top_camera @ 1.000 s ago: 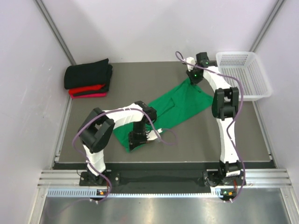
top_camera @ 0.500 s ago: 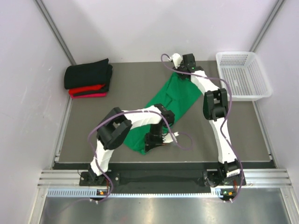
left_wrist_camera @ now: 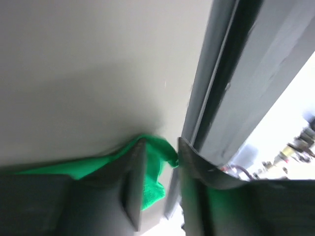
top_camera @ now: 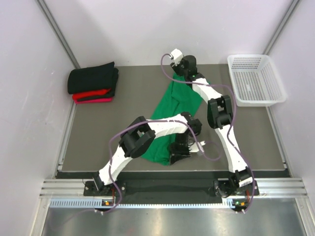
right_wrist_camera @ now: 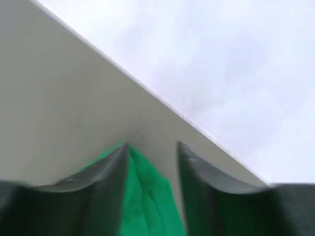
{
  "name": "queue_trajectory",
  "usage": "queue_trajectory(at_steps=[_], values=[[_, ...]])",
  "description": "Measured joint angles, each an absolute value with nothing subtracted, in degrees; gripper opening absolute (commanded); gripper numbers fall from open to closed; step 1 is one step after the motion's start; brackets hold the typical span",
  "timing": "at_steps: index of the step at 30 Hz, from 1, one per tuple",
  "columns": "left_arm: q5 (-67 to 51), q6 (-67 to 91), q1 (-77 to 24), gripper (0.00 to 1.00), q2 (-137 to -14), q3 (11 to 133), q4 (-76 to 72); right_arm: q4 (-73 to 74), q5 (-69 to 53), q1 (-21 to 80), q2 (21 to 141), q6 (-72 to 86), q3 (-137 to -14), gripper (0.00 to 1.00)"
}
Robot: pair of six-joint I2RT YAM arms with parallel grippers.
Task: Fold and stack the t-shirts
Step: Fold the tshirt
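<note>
The left gripper (top_camera: 178, 151) has swung rightward and the right gripper (top_camera: 184, 73) leftward, each letting go of an end of the green shirt (top_camera: 170, 104), now stretched near-to-far mid-table, well apart from the folded stack (top_camera: 93, 83)

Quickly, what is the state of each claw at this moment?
Left claw: partly open and opening, at the green t-shirt, near end.
Right claw: partly open and opening, at the same t-shirt, far end.

We log the green t-shirt (top_camera: 170, 105) drawn out long and rumpled, lying diagonally from far centre to near centre. The black t-shirt (top_camera: 93, 77), folded, sits atop the folded red t-shirt (top_camera: 91, 94) at far left, well apart.
</note>
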State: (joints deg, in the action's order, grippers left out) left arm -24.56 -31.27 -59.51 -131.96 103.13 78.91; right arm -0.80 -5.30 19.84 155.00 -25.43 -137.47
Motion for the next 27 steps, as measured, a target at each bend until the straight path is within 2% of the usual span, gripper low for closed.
queue_trajectory(at_steps=[2, 4, 8, 10, 16, 18, 22, 27], values=[[-25.6, -30.2, -60.0, 0.41, -132.4, 107.0, 78.5, -2.2, -4.8, 20.4, 155.0, -23.7, -138.3, 0.63], [-25.5, -29.7, -60.2, 0.44, -132.4, 112.5, 78.7, -3.0, -4.1, 20.6, 154.4, -22.2, -138.8, 0.66], [-22.1, -29.0, -58.8, 0.52, -128.3, 118.3, 80.2, -3.3, -3.0, 19.5, 146.4, -19.4, -131.8, 0.68], [-20.5, -28.2, -57.2, 0.52, -124.4, 118.1, 78.7, -2.5, -2.9, 18.5, 139.5, -17.4, -125.6, 0.68], [-17.7, -25.1, -41.1, 0.47, -110.3, 107.0, 70.5, 1.3, -5.5, 15.9, 116.3, -11.9, -109.1, 0.66], [-17.3, -23.9, -34.5, 0.46, -108.0, 102.0, 68.6, 3.5, -7.7, 15.0, 111.4, -9.8, -105.5, 0.63], [-17.4, -22.6, -29.1, 0.42, -107.6, 93.6, 65.6, 6.6, -13.2, 12.3, 106.8, -5.6, -95.4, 0.61], [-19.4, -22.4, -28.1, 0.38, -107.5, 84.9, 62.8, 14.7, -18.3, 7.6, 110.1, -2.7, -84.9, 0.58]])
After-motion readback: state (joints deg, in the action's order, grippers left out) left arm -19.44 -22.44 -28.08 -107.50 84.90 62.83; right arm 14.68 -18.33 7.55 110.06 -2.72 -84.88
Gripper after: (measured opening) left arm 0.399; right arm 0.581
